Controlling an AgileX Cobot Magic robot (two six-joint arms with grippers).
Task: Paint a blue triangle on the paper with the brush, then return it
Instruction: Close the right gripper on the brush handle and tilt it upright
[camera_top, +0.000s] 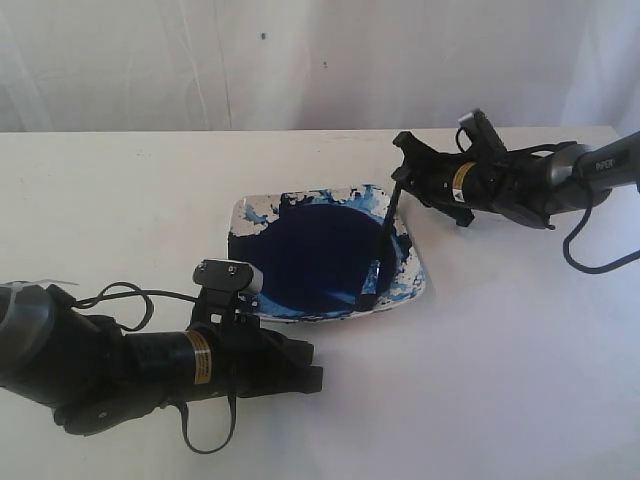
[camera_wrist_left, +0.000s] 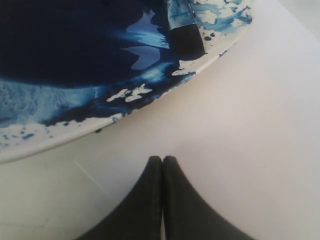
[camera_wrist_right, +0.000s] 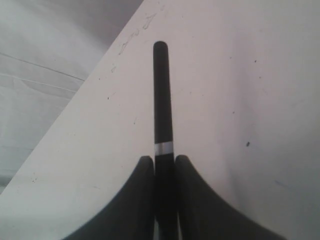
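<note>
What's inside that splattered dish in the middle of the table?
A dark navy paint pool fills the dish, with blue smears toward its rim. The brush, held by the right gripper, rests its tip at the pool's edge. The dish floor beneath the pool is covered.

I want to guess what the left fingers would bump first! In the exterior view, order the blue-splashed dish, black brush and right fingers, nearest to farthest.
1. The white, blue-splashed paint dish: near rim just beyond the left fingers.
2. The thin black-handled brush: leaning in the dish's right side.
3. The right fingers: by the dish's far right corner, gripping the brush's top.
</note>
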